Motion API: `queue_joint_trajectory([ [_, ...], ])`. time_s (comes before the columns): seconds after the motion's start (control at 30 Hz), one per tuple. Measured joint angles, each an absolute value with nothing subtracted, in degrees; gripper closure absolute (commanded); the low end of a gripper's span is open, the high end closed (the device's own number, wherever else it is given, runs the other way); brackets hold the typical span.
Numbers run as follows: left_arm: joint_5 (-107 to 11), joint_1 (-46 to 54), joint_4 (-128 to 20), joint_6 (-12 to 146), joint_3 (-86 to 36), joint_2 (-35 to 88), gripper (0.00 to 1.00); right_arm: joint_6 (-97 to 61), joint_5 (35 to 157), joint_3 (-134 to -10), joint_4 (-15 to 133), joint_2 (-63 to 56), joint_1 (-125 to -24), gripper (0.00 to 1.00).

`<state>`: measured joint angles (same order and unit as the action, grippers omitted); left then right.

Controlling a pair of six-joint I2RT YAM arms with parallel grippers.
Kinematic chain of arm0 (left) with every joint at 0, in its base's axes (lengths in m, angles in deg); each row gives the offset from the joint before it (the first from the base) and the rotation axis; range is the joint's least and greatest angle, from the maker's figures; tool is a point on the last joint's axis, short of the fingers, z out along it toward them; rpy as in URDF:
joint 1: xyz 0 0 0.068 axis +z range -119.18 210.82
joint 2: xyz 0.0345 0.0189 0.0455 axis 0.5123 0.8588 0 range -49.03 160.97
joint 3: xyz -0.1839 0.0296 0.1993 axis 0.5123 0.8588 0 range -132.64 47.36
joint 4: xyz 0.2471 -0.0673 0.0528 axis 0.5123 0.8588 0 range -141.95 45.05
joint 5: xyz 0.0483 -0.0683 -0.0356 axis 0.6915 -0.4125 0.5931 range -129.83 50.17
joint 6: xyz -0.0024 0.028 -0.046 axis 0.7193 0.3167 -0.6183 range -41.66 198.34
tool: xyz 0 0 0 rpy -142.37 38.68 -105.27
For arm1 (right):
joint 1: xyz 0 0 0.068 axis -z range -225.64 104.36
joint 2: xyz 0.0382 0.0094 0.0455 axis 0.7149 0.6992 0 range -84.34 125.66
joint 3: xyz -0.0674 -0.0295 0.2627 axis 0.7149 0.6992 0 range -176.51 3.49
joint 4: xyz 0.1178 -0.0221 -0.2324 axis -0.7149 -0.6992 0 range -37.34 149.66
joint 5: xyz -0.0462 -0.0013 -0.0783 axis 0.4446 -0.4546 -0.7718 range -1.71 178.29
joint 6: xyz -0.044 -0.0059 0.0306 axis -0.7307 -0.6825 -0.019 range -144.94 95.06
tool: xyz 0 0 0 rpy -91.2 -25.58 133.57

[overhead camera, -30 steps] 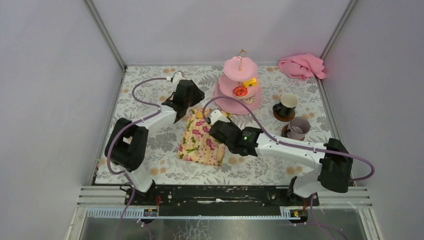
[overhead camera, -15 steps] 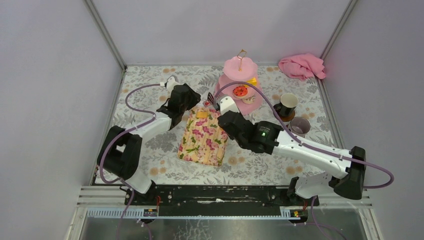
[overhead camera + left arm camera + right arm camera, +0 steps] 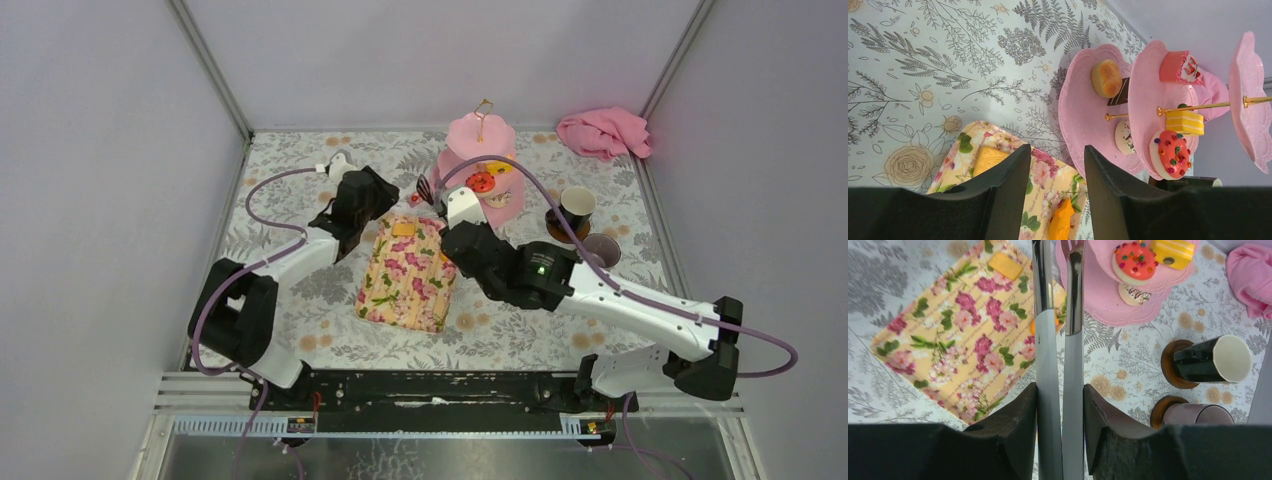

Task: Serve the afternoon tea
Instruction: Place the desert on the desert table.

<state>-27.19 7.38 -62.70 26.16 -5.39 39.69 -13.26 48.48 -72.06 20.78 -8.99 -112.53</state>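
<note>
The pink three-tier stand (image 3: 478,180) holds several toy cakes: a red sprinkled one (image 3: 1170,154), a yellow one (image 3: 1184,122), a pink one (image 3: 1178,67) and an orange bun (image 3: 1106,78). A yellow biscuit (image 3: 988,159) and an orange cake (image 3: 1063,225) lie on the floral tray (image 3: 405,272). My left gripper (image 3: 1057,155) hovers open and empty over the tray's far end. My right gripper (image 3: 1060,390) is shut on grey metal tongs (image 3: 1045,340) that point at the stand's bottom tier; their tips are out of the wrist view. The black mug (image 3: 575,208) and grey mug (image 3: 1198,415) stand on coasters at the right.
A pink cloth (image 3: 603,132) lies crumpled in the far right corner. Grey walls and metal posts close in the floral tablecloth on three sides. The right arm's purple cable loops over the stand and partly hides the grey mug from above.
The right arm has reached forward, carrying the tongs from above the tray to the stand's near-left edge. The left gripper has drifted slightly left, still at the tray's far end.
</note>
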Motion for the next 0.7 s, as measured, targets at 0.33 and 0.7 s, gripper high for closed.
queue_joint_trajectory([
  [0.33, -27.2, 7.8, -62.6, 26.2, -3.9, 39.4, 0.49, -12.6, 43.6, -76.5, 20.7, -15.7, -112.6, 1.00],
  [0.7, -27.4, 8.0, -62.7, 26.2, -3.9, 39.3, 0.49, -17.2, 34.5, -77.0, 26.7, -15.7, -112.6, 1.00],
])
